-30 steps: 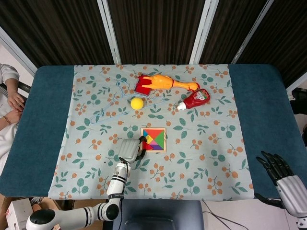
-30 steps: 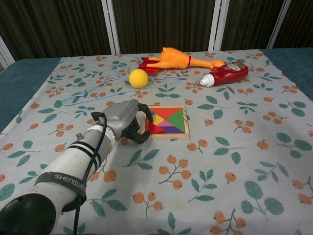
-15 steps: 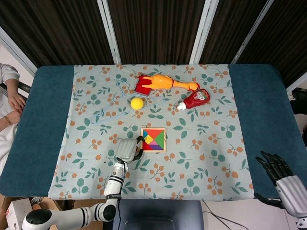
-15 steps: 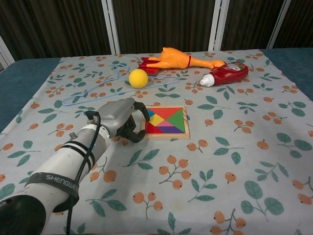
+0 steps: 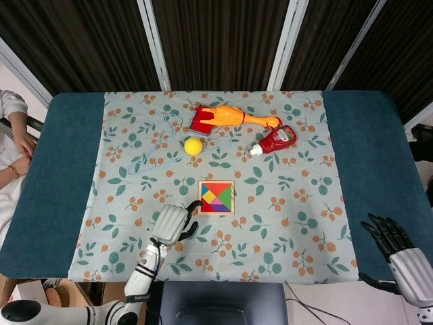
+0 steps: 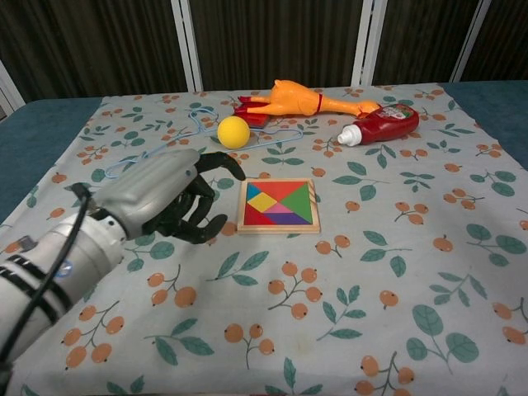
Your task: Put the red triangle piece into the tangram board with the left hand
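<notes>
The tangram board (image 5: 216,197) (image 6: 278,205) lies mid-table, its wooden frame filled with coloured pieces. The red triangle piece (image 6: 257,218) (image 5: 208,206) sits flat in the board's near-left corner. My left hand (image 5: 170,224) (image 6: 169,198) hovers left of the board and nearer to me, apart from it, holding nothing, fingers (image 6: 216,162) spread and lightly curved. My right hand (image 5: 399,254) shows only in the head view, at the bottom right over the table's near-right corner, fingers apart and empty.
Behind the board lie a yellow ball (image 5: 193,145) (image 6: 233,131), a blue wire hanger (image 5: 157,150), a rubber chicken (image 5: 237,117) (image 6: 305,101) on a red object (image 5: 200,123), and a ketchup bottle (image 5: 277,139) (image 6: 379,123). A person's arm (image 5: 15,132) is at the far left.
My left hand has let go at the board's left edge and pulled back toward me and leftward, fingers spreading. The red triangle now lies seated in the board.
</notes>
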You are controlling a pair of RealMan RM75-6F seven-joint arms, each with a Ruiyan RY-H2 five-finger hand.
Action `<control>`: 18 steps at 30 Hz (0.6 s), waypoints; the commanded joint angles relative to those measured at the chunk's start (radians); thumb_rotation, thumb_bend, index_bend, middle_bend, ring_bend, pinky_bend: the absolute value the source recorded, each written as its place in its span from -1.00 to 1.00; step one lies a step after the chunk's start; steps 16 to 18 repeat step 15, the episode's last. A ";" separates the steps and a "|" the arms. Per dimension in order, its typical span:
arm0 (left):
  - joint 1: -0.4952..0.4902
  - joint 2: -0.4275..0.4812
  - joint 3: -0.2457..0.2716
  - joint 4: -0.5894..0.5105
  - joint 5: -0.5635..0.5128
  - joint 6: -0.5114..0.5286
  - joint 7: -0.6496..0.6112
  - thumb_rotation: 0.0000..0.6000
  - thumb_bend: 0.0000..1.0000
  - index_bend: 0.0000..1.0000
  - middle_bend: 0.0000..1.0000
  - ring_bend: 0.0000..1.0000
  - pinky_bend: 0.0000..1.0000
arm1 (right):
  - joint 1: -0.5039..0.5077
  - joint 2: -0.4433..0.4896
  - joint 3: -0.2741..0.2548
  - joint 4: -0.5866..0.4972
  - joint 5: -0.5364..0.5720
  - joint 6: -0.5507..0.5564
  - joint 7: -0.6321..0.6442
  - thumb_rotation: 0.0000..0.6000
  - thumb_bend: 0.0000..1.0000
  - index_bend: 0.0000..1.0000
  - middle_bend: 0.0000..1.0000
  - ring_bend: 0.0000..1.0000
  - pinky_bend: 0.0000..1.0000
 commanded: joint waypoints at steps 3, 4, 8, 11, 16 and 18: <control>0.265 0.346 0.294 -0.024 0.382 0.434 -0.204 1.00 -0.19 -0.74 -0.65 -0.81 -0.67 | 0.006 -0.029 0.003 -0.028 0.003 -0.040 -0.103 1.00 -0.59 -1.00 -1.00 -1.00 -1.00; 0.301 0.365 0.315 0.016 0.407 0.490 -0.236 1.00 -0.18 -0.76 -0.68 -0.85 -0.69 | 0.006 -0.034 0.003 -0.034 0.005 -0.047 -0.123 1.00 -0.59 -1.00 -1.00 -1.00 -1.00; 0.431 0.396 0.348 0.177 0.398 0.624 -0.411 1.00 -0.17 -0.86 -0.76 -0.93 -0.76 | 0.011 -0.060 0.013 -0.061 0.025 -0.083 -0.206 1.00 -0.59 -1.00 -1.00 -1.00 -1.00; 0.440 0.433 0.350 0.188 0.376 0.574 -0.457 1.00 -0.18 -0.93 -0.79 -0.93 -0.76 | 0.020 -0.079 0.020 -0.080 0.041 -0.114 -0.257 1.00 -0.59 -1.00 -1.00 -1.00 -1.00; 0.445 0.468 0.334 0.157 0.347 0.515 -0.458 1.00 -0.19 -0.95 -0.79 -0.93 -0.76 | 0.020 -0.088 0.021 -0.093 0.045 -0.120 -0.287 1.00 -0.59 -1.00 -1.00 -1.00 -1.00; 0.445 0.468 0.334 0.157 0.347 0.515 -0.458 1.00 -0.19 -0.95 -0.79 -0.93 -0.76 | 0.020 -0.088 0.021 -0.093 0.045 -0.120 -0.287 1.00 -0.59 -1.00 -1.00 -1.00 -1.00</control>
